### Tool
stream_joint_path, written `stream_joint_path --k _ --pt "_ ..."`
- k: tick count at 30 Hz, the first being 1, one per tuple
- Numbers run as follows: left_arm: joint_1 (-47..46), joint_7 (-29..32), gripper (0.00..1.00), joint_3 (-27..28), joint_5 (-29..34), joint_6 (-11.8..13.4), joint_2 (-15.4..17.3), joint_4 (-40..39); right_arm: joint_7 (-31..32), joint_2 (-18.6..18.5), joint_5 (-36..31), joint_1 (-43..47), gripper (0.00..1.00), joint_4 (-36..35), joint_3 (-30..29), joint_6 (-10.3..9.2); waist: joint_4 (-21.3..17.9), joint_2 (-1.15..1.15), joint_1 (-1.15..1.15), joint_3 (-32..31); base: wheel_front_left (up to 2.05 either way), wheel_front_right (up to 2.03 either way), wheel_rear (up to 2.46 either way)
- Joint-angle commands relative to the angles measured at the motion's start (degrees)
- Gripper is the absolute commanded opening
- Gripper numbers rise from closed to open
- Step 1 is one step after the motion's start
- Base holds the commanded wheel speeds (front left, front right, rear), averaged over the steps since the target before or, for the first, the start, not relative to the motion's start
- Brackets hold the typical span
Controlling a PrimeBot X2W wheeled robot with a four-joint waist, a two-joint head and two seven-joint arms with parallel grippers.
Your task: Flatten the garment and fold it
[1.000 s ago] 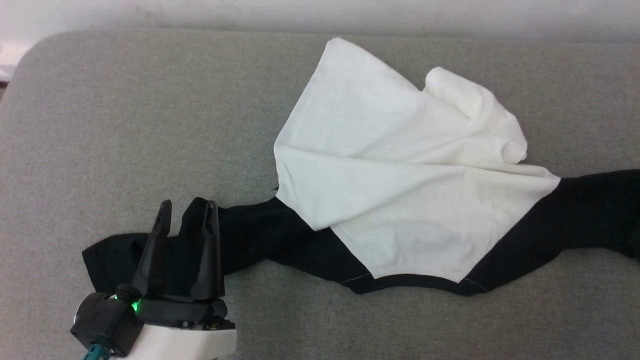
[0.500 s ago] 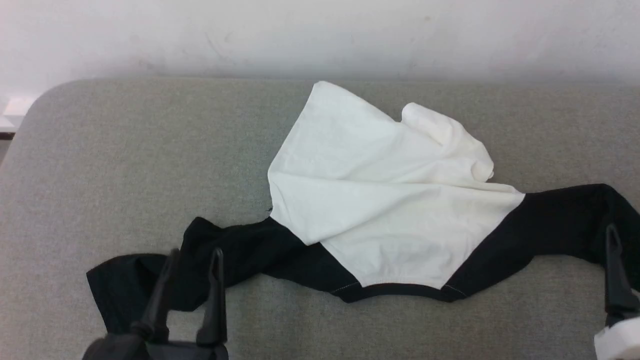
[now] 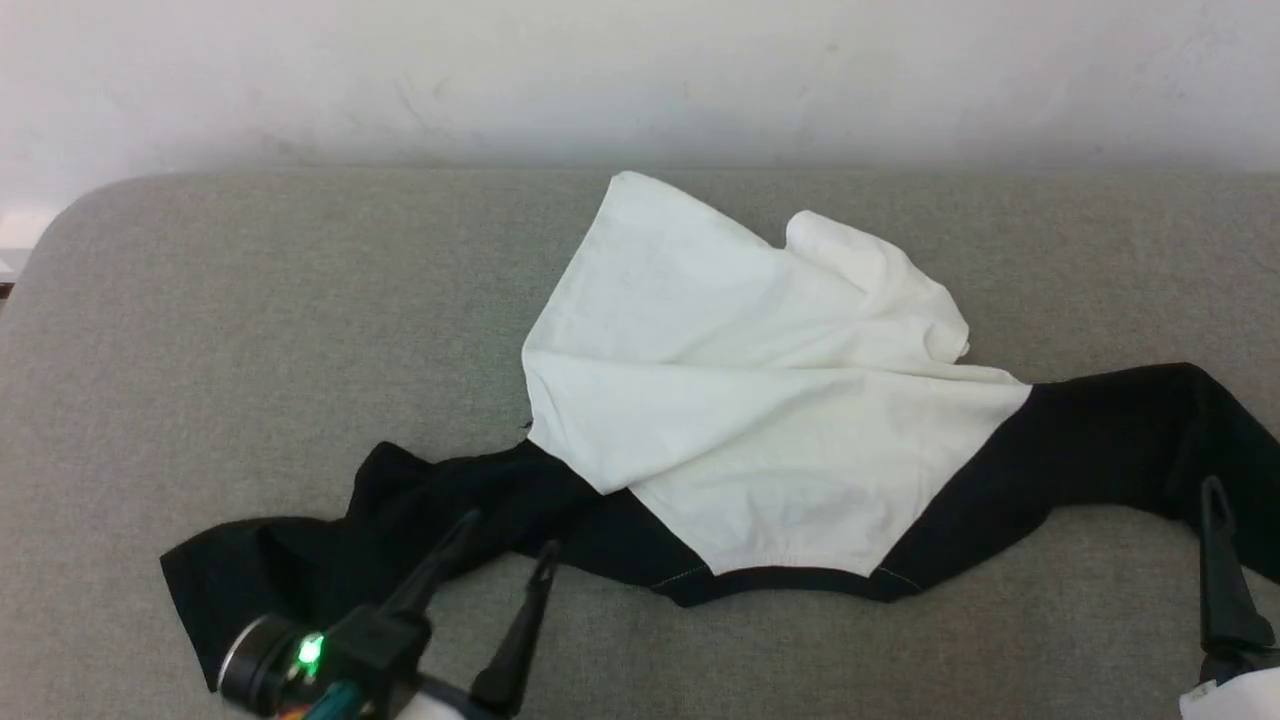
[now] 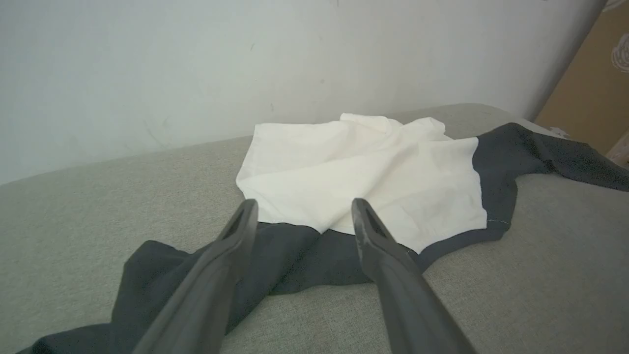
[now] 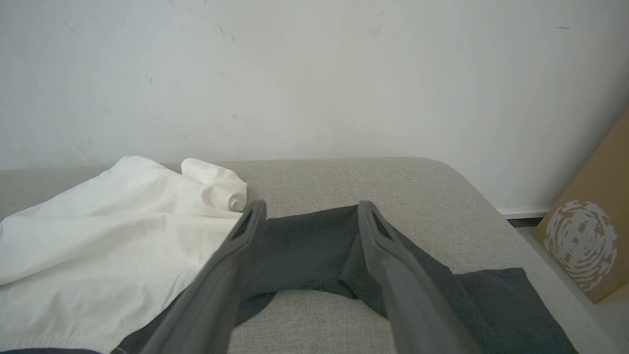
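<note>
A grey fabric surface [image 3: 200,350] with a rounded left corner runs along a pale wall [image 3: 640,80], and the garment [image 3: 760,400] lies crumpled across it, stretched from left to right. At the near left its black left sleeve [image 3: 290,570] sprawls flat with a few ridges. The left gripper [image 3: 509,532] sits over that sleeve's near right edge, a green light glowing on its wrist. Its two dark fingers are spread wide and aim far and right, with nothing between them. The left wrist view shows the same gap, the fingers [image 4: 221,275] lying above the black cloth; whether they touch it I cannot tell. Right of this, in the middle, the white body of the shirt is folded over itself in a rough fan. One corner reaches toward the wall, a rolled lump [image 3: 880,270] sits at its far right, and a thin black band [image 3: 780,580] edges its near curve. Further right the black right sleeve [image 3: 1120,440] runs off toward the surface's right end. The right gripper [image 5: 312,204] is over this sleeve with fingers parted and empty, one finger [image 3: 1218,570] rising at the near right of the head view. A cardboard box [image 5: 585,246] stands beyond the right end.
</note>
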Motion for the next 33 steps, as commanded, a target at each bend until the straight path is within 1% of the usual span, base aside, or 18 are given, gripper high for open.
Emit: stream_joint_path --k 1,5,7,11,13,17,21,28,31,32,33 --pt "-2.50 2.23 1.00 -1.48 0.40 -0.76 1.34 -0.20 -0.26 0.16 0.13 -0.86 1.00 0.04 0.13 -0.05 -0.04 0.00 0.00 1.29 0.00 0.00 0.00" --pt "-8.49 9.47 1.00 -6.95 -0.83 -1.63 6.05 1.56 -0.22 0.16 0.41 -1.56 1.00 0.29 0.65 -0.05 -0.18 0.00 0.00 3.55 0.00 0.00 0.00" --pt "-11.56 12.41 1.00 -10.40 -1.66 -1.75 9.04 2.97 -0.20 0.16 0.56 -2.09 1.00 0.25 1.02 -0.05 -0.50 0.00 0.00 4.78 0.00 0.00 0.00" --pt "-17.05 15.46 1.00 -17.23 -4.23 -1.79 14.16 5.48 -0.20 0.17 0.51 -3.20 1.00 0.07 1.37 -0.05 -1.12 0.00 0.00 6.89 0.00 0.00 0.00" --pt "-19.06 15.88 1.00 -19.18 -5.45 -1.79 15.36 6.77 -0.12 0.17 0.49 -3.52 1.00 -0.23 1.44 -0.05 -1.39 0.00 0.00 7.74 0.00 0.00 0.00" --pt "-21.75 15.88 1.00 -21.16 -6.73 -1.80 16.18 9.84 0.16 0.17 0.54 -4.09 1.00 -0.86 1.45 -0.05 -1.89 0.00 0.00 9.22 0.00 0.00 0.00" --pt "-23.77 16.12 1.00 -23.17 -6.72 -1.80 16.74 13.28 0.33 0.17 0.66 -4.53 1.00 -1.30 1.63 -0.05 -2.33 0.00 0.00 10.27 0.00 0.00 0.00" --pt "-25.62 15.07 1.00 -23.66 -7.02 -1.62 15.70 16.81 0.76 0.17 0.81 -4.96 1.00 -1.78 1.69 -0.05 -2.63 0.00 0.00 11.08 0.00 0.00 0.00" --pt "-26.00 13.84 1.00 -23.56 -7.11 -0.93 14.66 18.47 0.93 0.17 0.81 -5.20 1.00 -1.89 1.81 -0.05 -2.80 0.00 0.00 11.30 0.00 0.00 0.00" --pt "-26.07 13.18 0.36 -23.73 -7.21 -0.92 14.31 18.93 0.98 0.17 0.80 -5.28 1.00 -1.92 1.86 -0.05 -2.88 0.00 0.00 11.36 0.00 0.00 0.00" --pt "-25.81 12.84 0.00 -23.89 -7.92 -0.97 13.87 19.57 1.04 0.17 0.79 -5.38 1.00 -1.89 1.94 -0.05 -2.95 0.00 0.00 11.39 0.00 0.00 0.00"
